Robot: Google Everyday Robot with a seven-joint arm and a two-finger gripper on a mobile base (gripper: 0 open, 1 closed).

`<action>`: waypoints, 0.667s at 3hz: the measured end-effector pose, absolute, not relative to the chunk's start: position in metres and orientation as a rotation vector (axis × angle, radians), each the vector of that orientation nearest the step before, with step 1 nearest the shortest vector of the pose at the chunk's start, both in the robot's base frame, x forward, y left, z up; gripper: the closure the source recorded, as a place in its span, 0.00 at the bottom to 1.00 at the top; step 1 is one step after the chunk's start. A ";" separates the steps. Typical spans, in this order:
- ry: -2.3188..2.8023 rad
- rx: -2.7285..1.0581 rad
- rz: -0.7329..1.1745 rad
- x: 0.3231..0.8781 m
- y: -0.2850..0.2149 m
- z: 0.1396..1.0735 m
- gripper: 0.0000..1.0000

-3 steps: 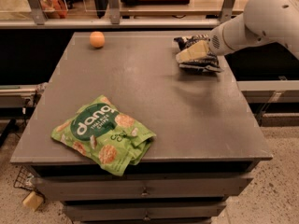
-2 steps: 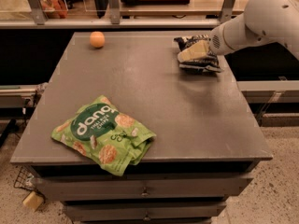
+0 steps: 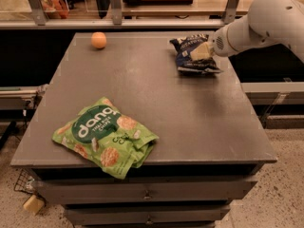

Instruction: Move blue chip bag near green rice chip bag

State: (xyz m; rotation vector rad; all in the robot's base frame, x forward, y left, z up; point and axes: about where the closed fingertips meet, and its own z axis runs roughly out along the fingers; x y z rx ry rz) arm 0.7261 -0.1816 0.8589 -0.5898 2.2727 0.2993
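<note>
The blue chip bag (image 3: 192, 56), dark navy and crinkled with white lettering, lies on the grey table (image 3: 156, 94) near its far right edge. My gripper (image 3: 200, 51) comes in from the right on the white arm (image 3: 266, 25) and sits right on top of the bag, covering its middle. The green rice chip bag (image 3: 105, 137), bright green with a dark "dang" circle, lies flat near the table's front left corner, far from the blue bag.
An orange ball (image 3: 99, 40) sits at the table's far left. A shelf rail with glass panels (image 3: 142, 20) runs behind the table. Drawers (image 3: 147, 194) are below the front edge. A small pale block (image 3: 33, 204) lies on the floor at left.
</note>
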 end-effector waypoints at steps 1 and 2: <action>2.269 -0.601 0.300 0.725 -0.185 0.863 0.93; 2.232 -0.668 0.347 0.714 -0.174 0.899 1.00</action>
